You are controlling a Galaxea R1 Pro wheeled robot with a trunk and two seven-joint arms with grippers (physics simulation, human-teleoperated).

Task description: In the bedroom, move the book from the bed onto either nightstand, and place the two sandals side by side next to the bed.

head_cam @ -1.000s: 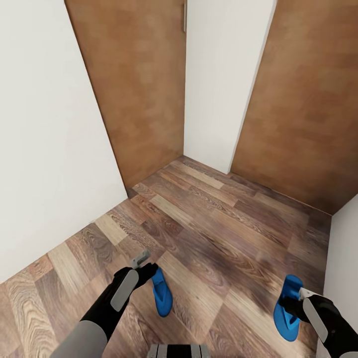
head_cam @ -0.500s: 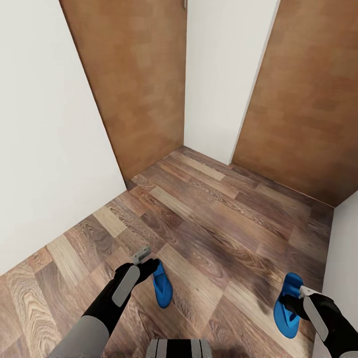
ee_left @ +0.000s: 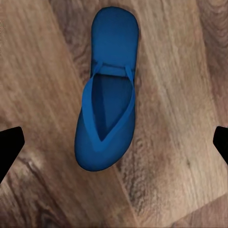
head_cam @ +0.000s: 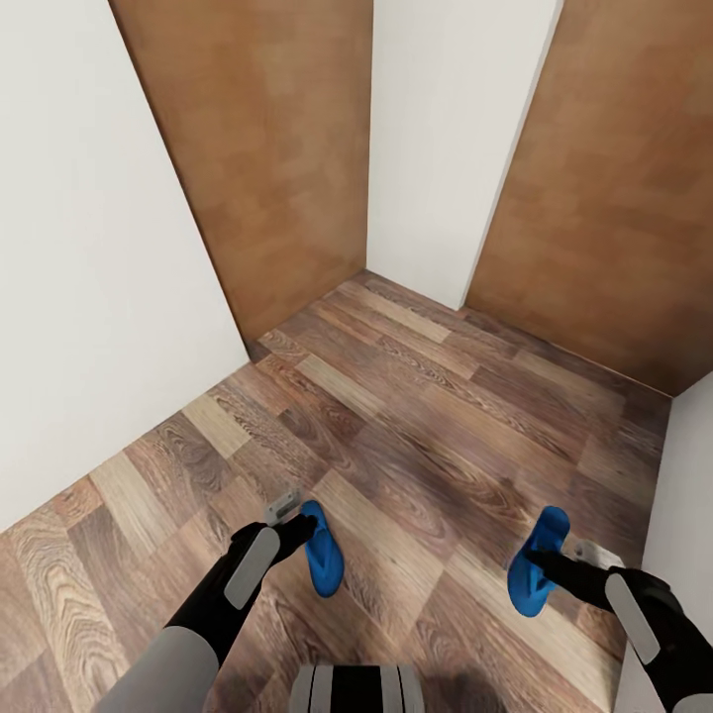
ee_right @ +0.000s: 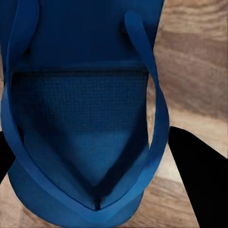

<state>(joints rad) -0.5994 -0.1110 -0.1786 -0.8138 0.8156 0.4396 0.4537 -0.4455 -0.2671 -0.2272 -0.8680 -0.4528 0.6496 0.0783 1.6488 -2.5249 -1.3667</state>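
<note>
Facing a corner of brown doors, the left tool (head_cam: 297,530) hangs spread wide over one sandal (head_cam: 322,560) on the wood floor (head_cam: 416,436), while the right tool (head_cam: 543,566) pinches the other sandal (head_cam: 536,560), probably to pair them.

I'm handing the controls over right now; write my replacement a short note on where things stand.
Left gripper: open, hovering over the left sandal on the wood floor.
Right gripper: at the right sandal, fingers either side; grip unclear.
Sandals lie apart, near two brown doors.
Done: nothing confirmed.
Left: sandals side by side by the bed; book onto a nightstand.
</note>
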